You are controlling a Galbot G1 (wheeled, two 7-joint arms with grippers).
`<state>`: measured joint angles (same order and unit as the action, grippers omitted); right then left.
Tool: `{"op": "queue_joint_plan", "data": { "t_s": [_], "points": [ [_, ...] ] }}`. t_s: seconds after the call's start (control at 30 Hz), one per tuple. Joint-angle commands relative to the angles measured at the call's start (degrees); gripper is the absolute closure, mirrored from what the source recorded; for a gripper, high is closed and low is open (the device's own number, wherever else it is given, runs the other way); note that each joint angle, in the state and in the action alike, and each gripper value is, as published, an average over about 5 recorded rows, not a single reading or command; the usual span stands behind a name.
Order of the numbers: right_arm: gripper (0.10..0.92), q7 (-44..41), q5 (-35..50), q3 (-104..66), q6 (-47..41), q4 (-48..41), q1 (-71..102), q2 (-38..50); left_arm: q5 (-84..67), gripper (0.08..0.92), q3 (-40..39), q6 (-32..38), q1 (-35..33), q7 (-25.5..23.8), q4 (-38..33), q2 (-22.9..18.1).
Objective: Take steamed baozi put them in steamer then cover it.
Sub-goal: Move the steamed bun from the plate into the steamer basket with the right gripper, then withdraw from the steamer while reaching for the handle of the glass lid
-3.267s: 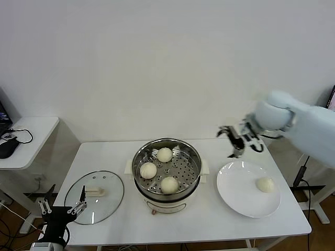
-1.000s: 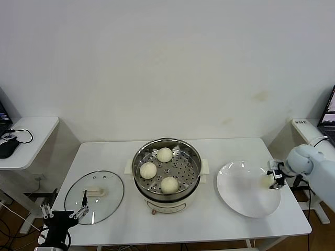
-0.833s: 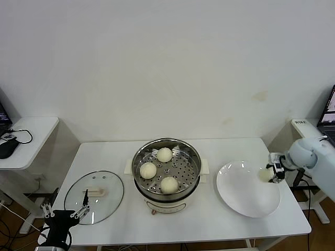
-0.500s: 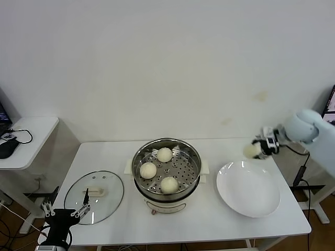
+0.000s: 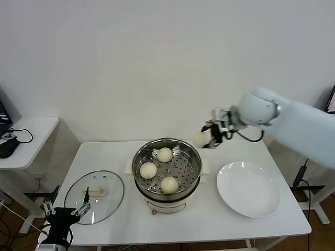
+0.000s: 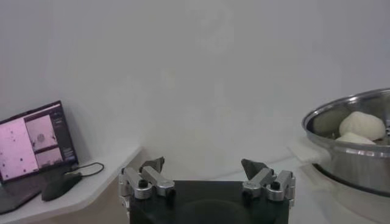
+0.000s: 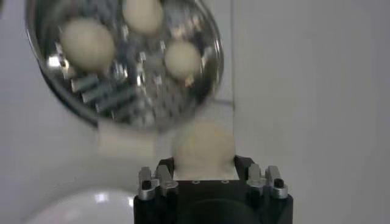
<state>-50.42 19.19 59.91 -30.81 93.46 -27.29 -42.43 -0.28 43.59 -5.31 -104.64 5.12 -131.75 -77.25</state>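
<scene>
step: fourth bun in transit to the steamer; lid not on yet
right gripper (image 5: 207, 138): in the air just past the steamer's far right rim, fingers closed snug around a bun (image 5: 200, 138); right wrist view shows the bun squeezed between them
carried bun: held clear of the table, beside the steamer rim, not yet over the basket floor
next move (my guess): shift it left and nearer over the bare right part of the perforated floor, lower it, let go; needs a spot clear of the other buns so it doesn't land on one
after that (my guess): lid goes on, likely a job for the left arm
steamer (image 5: 194, 155): centre of the table (image 5: 157, 230), steel basket on a white pot base; holds three buns, one far (image 5: 165, 154), one left (image 5: 148, 170), one near (image 5: 169, 184)
plate (image 5: 249, 189): right of the steamer, nothing on it
lid (image 5: 95, 196): flat on the table left of the steamer, handle up, untouched
left gripper (image 5: 65, 212): parked in the air at the near left table edge, just beside the lid, fingers spread wide, holding nothing
risk: bun is soft, could roll once released
</scene>
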Motion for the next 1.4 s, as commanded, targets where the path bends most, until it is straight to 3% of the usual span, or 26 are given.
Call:
{"op": "queue_joint_plan", "data": {
  "t_s": [0.03, 0.83, 0.93, 1.17, 1.4],
  "points": [
    [0.406, 7.8, 9.83, 7.42, -7.31, 0.17, 1.45, -10.44, -0.05, 0.177, 0.23, -0.1, -0.03, 0.0, -0.14, -0.06],
    [0.406, 10.35, 3.7, 4.34, -8.79, -5.11, 11.2, -11.2, -0.27, 0.177, 0.52, -0.13, 0.43, 0.0, -0.1, -0.27],
    [0.374, 10.67, 3.86, 3.3, -8.72, -4.58, 10.76, -10.64, -0.26, 0.177, 0.48, -0.14, 0.42, 0.01, -0.12, -0.3],
    [0.216, 10.45, 6.03, -0.54, -9.12, -0.96, 7.28, -7.62, -0.31, 0.177, 0.32, -0.1, 0.45, 0.03, 0.11, -0.41],
    [0.203, 15.28, 9.8, -9.42, -8.25, 4.66, 8.24, -1.74, -0.54, 0.177, 0.21, -0.08, 0.71, 0.04, 0.33, -0.41]
  ]
}}
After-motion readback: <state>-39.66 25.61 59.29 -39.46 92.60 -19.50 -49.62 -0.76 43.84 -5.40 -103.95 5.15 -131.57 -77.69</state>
